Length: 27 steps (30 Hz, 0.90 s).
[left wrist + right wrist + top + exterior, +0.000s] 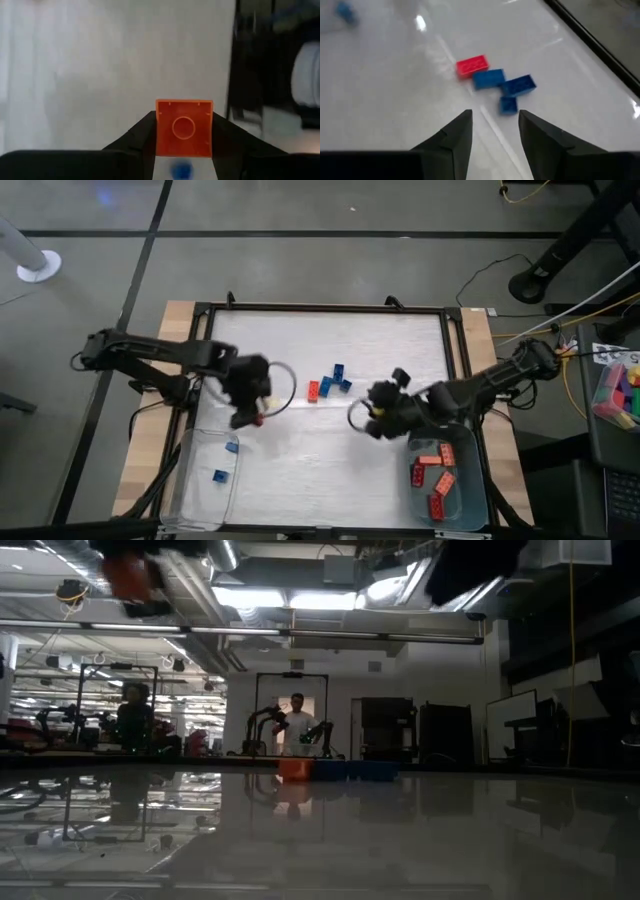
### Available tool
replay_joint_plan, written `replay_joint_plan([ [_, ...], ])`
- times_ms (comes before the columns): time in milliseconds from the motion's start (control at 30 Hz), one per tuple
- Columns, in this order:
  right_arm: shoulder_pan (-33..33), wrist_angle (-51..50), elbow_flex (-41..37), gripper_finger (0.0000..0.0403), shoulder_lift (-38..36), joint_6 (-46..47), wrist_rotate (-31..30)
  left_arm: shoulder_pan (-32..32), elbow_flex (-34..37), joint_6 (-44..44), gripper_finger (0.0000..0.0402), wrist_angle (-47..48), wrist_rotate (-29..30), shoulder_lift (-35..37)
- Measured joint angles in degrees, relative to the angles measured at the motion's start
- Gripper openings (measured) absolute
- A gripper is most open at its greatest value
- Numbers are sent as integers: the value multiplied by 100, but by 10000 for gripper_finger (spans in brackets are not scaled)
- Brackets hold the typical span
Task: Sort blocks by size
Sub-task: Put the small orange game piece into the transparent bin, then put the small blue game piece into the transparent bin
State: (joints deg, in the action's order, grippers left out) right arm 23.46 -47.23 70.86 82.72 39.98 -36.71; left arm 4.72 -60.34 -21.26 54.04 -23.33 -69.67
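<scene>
My left gripper [248,418] hangs above the table's left half, just beyond the left tray, shut on a small square orange block [184,127]. That block also shows at the top left of the low view [133,575]. My right gripper [495,117] stands open and empty over the table's right half, slanting down toward a loose group at mid-table. The group is a red rectangular block [472,66], two longer blue blocks [488,79] [518,85] and a small blue square [508,105], all lying flat on the table. My left gripper pinches the orange block by two opposite sides [160,131] between its two fingers. The fingers slant downward. The block is lifted clear of the table, and its hollow underside with the round tube [183,127] faces the wrist camera.
A clear tray [190,480] at the near left holds two small blue blocks [232,447] [220,476]. A dark blue-grey tray [470,495] at the near right holds several red and orange longer blocks [437,480]. A dark frame [330,308] borders the white table. Coloured bricks [618,392] lie off the table at the right.
</scene>
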Motion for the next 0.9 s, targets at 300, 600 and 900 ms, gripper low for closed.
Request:
replay_joint_plan([
  [300,-1180,1093,-594,159,2,1,577,1958,280,-1851,132,694,17,259],
  [600,-1863,2111,-902,159,261,-487,1745,2891,852,-3243,161,681,286,258],
  [900,-2415,2634,-904,164,1133,-815,2431,2994,1183,-3302,218,662,323,251],
])
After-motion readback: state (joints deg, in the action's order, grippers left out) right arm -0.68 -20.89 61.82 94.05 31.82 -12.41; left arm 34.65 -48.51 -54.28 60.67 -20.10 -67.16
